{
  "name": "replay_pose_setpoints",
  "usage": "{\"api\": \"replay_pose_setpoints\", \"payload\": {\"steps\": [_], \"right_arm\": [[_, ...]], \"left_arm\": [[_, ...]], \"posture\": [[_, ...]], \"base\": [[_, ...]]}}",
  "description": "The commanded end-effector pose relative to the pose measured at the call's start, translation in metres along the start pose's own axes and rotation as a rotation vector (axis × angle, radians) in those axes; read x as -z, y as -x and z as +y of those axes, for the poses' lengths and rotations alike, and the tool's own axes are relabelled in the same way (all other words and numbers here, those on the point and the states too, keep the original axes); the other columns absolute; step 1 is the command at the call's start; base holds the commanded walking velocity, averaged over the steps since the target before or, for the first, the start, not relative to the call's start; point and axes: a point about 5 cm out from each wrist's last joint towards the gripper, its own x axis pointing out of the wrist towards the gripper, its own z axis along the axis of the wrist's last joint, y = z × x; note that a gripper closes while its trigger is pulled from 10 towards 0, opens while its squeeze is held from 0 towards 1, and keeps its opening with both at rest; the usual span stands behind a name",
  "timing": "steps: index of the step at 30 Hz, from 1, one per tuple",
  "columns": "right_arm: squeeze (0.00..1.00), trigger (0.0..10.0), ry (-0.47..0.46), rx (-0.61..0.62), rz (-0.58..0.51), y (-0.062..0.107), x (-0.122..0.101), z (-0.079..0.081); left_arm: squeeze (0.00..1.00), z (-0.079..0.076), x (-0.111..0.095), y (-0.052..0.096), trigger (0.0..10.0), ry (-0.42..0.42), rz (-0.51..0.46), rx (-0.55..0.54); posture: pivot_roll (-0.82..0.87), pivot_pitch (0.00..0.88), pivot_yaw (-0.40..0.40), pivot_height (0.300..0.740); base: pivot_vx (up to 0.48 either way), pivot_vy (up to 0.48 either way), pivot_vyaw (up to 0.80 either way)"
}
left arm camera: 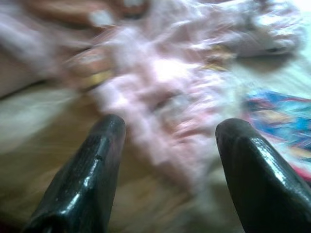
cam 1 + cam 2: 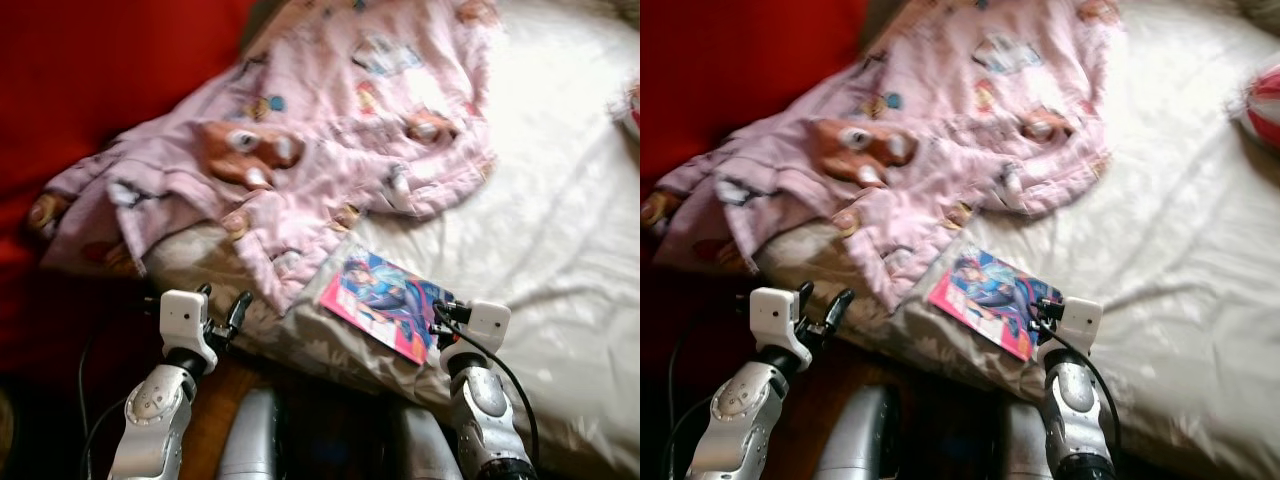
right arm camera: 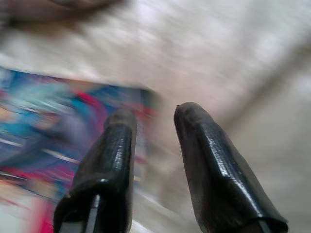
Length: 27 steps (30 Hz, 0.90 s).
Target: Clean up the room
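Note:
A colourful picture book (image 2: 385, 300) lies flat near the front edge of a bed with a cream sheet (image 2: 560, 220). A crumpled pink blanket (image 2: 330, 130) with cartoon prints is spread over the bed's left part, one corner hanging close to the book. My right gripper (image 2: 440, 312) sits at the book's near right corner; in the right wrist view its fingers (image 3: 192, 141) are narrowly apart over the book's edge (image 3: 43, 116), holding nothing. My left gripper (image 2: 224, 300) is open just before the bed's edge, pointing at the blanket's hem (image 1: 170, 82).
A red surface (image 2: 90, 70) stands to the left of the bed. A red and white object (image 2: 1265, 105) lies at the bed's far right. Brown wood (image 2: 215, 400) shows below the bed's edge between my arms.

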Motion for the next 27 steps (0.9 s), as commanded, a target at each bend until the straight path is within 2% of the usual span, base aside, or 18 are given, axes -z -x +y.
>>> {"api": "replay_pose_setpoints", "payload": {"steps": [1,2,10,24,25,26,27], "right_arm": [[0.0,10.0,-0.027,0.015,0.067,0.006,0.016,-0.004],[1.0,10.0,-0.031,-0.011,0.073,0.003,0.015,-0.001],[1.0,10.0,-0.04,-0.095,0.051,-0.005,0.006,0.005],[1.0,10.0,-0.034,-0.106,-0.023,-0.006,-0.002,0.009],[0.78,10.0,-0.031,-0.101,-0.021,-0.006,-0.002,0.009],[0.0,10.0,-0.03,-0.085,-0.006,-0.006,0.001,0.007],[0.0,10.0,-0.038,-0.065,0.013,-0.005,0.005,0.005]], "left_arm": [[0.0,0.002,0.007,0.009,10.0,-0.008,0.033,-0.008],[0.0,0.003,0.007,0.008,10.0,-0.008,0.033,-0.008],[0.0,0.005,0.006,0.011,10.0,-0.009,0.036,-0.013],[0.0,0.004,0.007,0.011,10.0,-0.02,0.045,-0.004],[0.0,0.004,0.007,0.01,10.0,-0.02,0.045,-0.003],[0.0,0.004,0.007,0.01,10.0,-0.02,0.046,-0.003],[0.0,0.004,0.007,0.01,10.0,-0.02,0.045,-0.004]], "posture": [[0.1,0.256,-0.012,0.588],[0.1,0.259,-0.011,0.588],[0.11,0.279,0.0,0.588],[0.11,0.289,0.009,0.588],[0.11,0.289,0.009,0.588],[0.11,0.289,0.009,0.588],[0.11,0.289,0.009,0.588]], "base": [[0.0,0.0,0.0],[0.0,0.0,0.0],[0.0,0.0,0.0],[0.0,0.0,0.0],[0.0,0.0,0.0],[0.0,0.0,0.0],[0.0,0.0,0.0]]}}
